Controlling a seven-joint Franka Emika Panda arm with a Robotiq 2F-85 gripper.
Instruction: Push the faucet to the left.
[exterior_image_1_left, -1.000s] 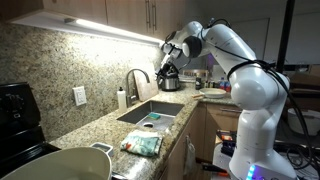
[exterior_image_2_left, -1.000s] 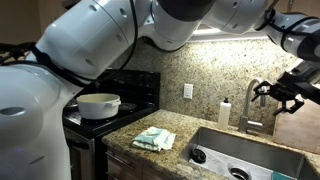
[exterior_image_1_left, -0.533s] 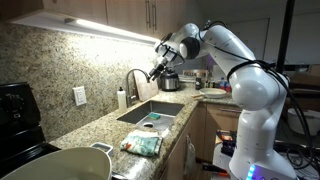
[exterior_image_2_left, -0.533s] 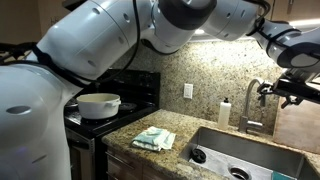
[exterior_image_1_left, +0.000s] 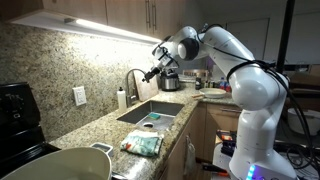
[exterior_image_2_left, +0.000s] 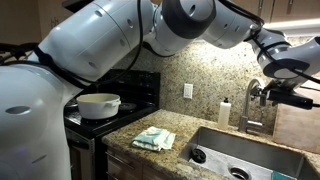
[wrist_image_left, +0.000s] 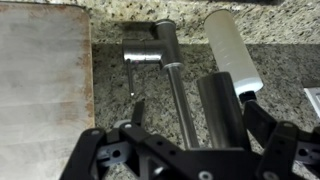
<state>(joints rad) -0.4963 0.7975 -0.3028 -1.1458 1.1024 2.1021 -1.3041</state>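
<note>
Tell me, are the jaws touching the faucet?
Cannot tell. In the wrist view the faucet lies between the gripper's jaws, but no view shows contact or a gap plainly.

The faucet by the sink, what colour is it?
Plain brushed grey metal; the faucet shows best in the wrist view.

In the wrist view the gripper (wrist_image_left: 190, 128) is cut off by the lower edge, and the near run of the faucet (wrist_image_left: 176, 88) is hidden behind its linkage. Whether the pads touch the spout cannot be told. In an exterior view the sink (exterior_image_2_left: 250, 150) is cut off below, and the stove (exterior_image_2_left: 135, 88) is partly hidden by the arm (exterior_image_2_left: 100, 50). In an exterior view the pot (exterior_image_1_left: 60, 163) is clipped at the bottom edge.
</note>
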